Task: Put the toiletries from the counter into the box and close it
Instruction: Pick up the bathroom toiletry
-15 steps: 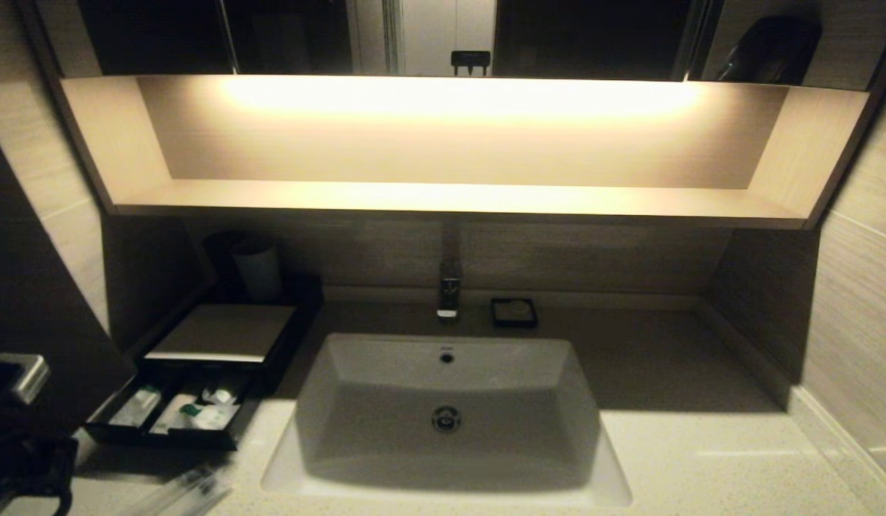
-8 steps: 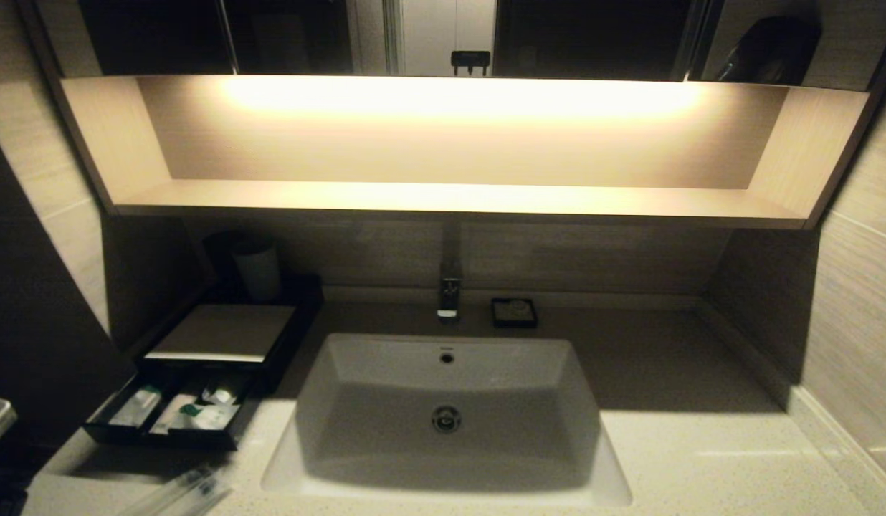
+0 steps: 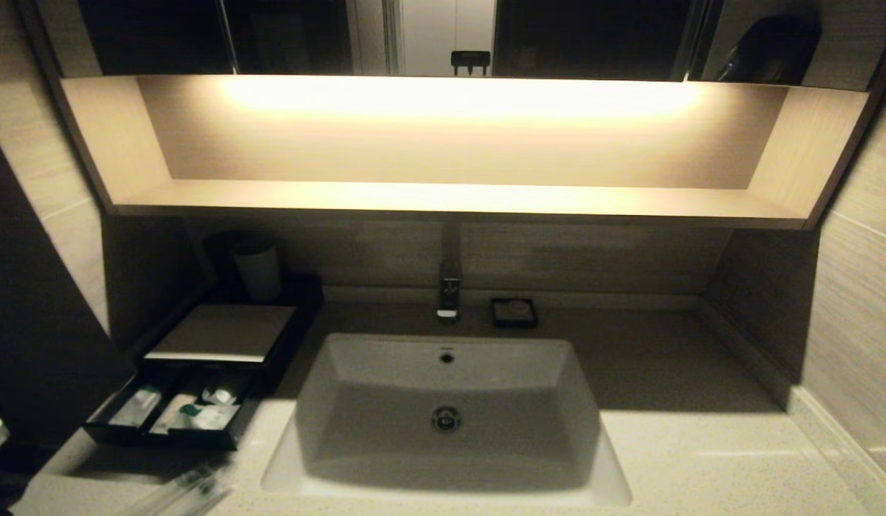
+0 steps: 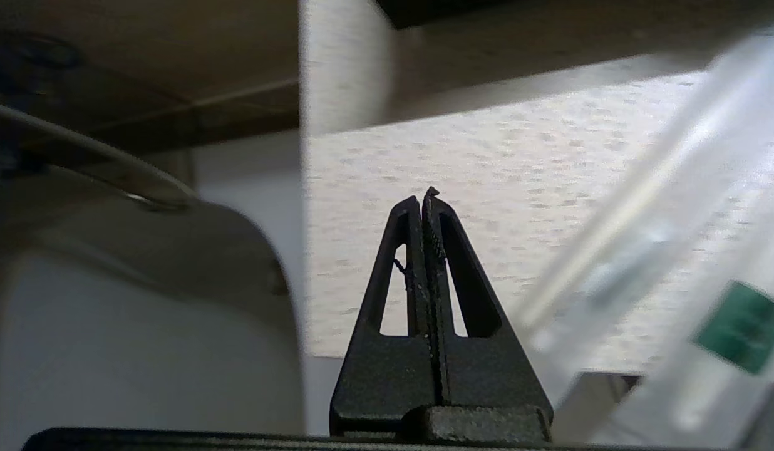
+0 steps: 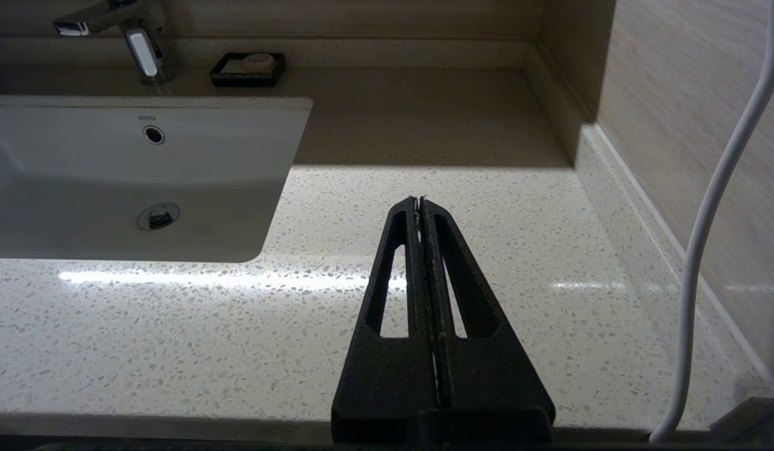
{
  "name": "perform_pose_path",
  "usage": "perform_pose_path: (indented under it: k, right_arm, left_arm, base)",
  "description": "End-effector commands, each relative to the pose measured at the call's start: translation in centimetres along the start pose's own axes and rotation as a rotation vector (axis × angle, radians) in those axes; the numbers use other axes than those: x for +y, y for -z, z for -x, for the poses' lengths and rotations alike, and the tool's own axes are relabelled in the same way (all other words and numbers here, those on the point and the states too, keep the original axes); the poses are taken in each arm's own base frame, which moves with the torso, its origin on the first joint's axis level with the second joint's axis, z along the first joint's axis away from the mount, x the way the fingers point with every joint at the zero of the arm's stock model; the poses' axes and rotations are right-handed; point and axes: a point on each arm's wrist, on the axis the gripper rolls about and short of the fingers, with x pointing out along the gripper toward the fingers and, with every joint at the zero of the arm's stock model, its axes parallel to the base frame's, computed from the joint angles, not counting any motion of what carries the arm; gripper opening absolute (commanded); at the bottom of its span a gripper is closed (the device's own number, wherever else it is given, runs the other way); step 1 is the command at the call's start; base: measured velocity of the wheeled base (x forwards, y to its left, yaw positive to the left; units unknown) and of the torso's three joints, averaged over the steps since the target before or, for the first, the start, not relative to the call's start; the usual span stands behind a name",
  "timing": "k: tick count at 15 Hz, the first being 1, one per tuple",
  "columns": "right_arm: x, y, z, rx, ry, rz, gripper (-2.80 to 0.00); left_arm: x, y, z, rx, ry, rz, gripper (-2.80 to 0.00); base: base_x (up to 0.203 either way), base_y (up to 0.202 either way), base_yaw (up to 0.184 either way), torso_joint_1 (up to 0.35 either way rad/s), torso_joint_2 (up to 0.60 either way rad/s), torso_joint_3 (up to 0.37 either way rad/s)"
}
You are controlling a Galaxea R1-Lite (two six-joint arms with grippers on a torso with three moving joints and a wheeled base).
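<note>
Clear-wrapped slim packet [image 4: 644, 250] lies just beside left gripper [image 4: 428, 194], long axis diagonal; fingers pressed together, empty; right gripper [image 5: 419, 200] likewise, parked.

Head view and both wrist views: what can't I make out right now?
- Packets in the open drawer, head view: too small to count.
- Slim packet on the counter: blurred, cut by the bottom edge.
- Left gripper, shut: barely inside the head view, at the bottom-left corner.
- Right gripper, shut: outside the head view.
</note>
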Motion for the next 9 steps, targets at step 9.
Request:
perform_pose_path:
  k: [9]
  right_arm:
    - [0.0,0.0,0.0,0.000,0.000,0.000,-2.80]
  left_arm:
    - [4.4,0.5,4.5,-0.269,-0.152,-0.021,-2.80]
  base:
    - [0.000,0.000,0.000,0.000,0.00,0.000]
